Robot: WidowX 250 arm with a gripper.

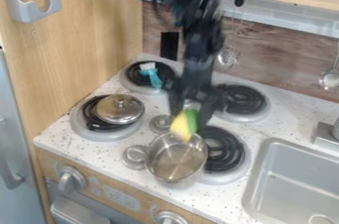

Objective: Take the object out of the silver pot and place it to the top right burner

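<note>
A brush (153,77) lies near the bench's (295,114) back-left corner, a lid (120,109) by its left edge; the gripper (191,114) pinches a yellow-green toy (183,125) above the silver pot's (175,161) rim.

A turquoise-and-white brush (152,75) lies on the upper-left burner (133,75). Nearer the left edge, a shiny metal lid (120,111) with a small top knob rests over another black-coiled burner (88,121). A grey sink (291,188) is set into the tabletop (92,143) at lower right. A perforated utensil (228,57) and a ladle (329,80) hang along the back wall; a grey holder (28,11) is mounted at upper left.
</note>
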